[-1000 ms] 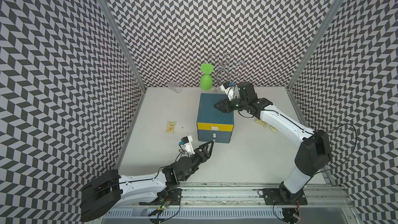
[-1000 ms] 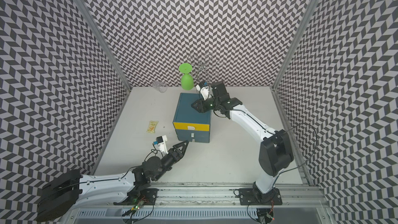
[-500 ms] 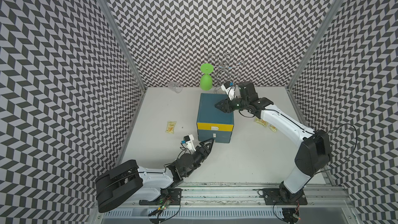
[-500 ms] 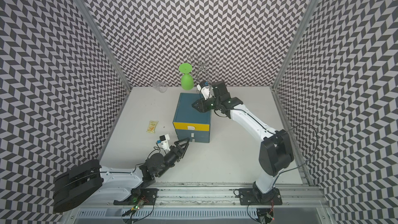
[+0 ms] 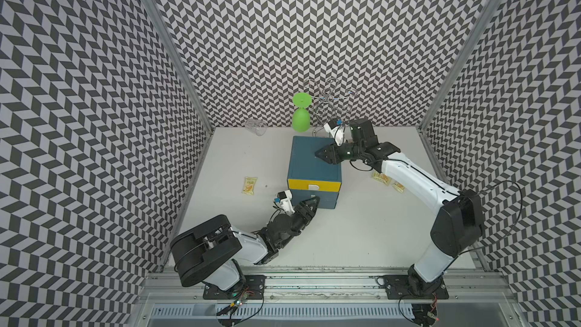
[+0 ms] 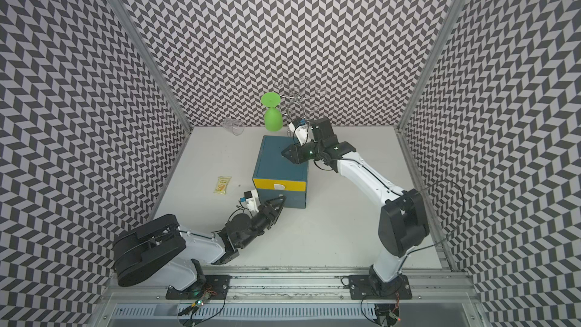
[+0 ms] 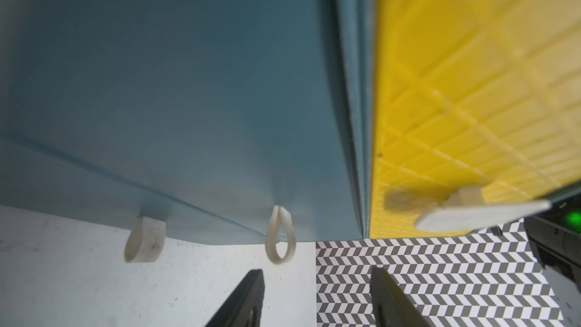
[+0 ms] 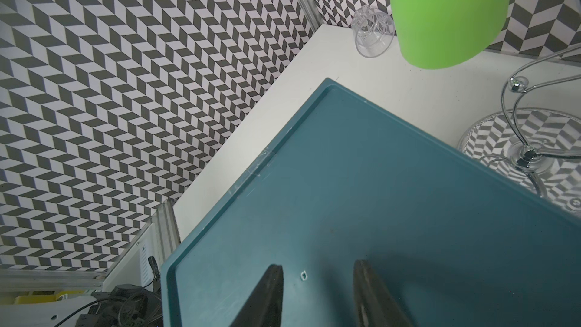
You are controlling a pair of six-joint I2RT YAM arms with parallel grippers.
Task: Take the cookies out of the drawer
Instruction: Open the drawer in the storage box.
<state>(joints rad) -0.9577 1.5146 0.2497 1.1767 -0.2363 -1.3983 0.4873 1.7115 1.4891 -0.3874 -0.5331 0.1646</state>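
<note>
The teal drawer unit [image 5: 314,160] has a yellow upper drawer [image 5: 314,184] and two teal drawers below it; all look shut, so their insides are hidden. One pale yellow cookie packet [image 5: 249,184] lies on the table left of the unit, and two more [image 5: 381,178] lie to its right beside the right arm. My left gripper [image 7: 317,272] is open, low at the middle drawer's front. That drawer's white loop handle [image 7: 279,237] is just ahead of its fingertips, with nothing between them. My right gripper [image 8: 318,265] stands open on the unit's top, holding nothing.
A green goblet [image 5: 300,117] hangs upside down on a chrome wire rack [image 5: 330,102] behind the unit. A clear glass [image 5: 256,126] lies by the back wall. The yellow drawer's white tab handle [image 7: 471,215] sticks out just above my left gripper. Patterned walls close three sides.
My left gripper has moved forward to the middle drawer's front and its jaws have narrowed. The right arm has stayed on the unit's top.
</note>
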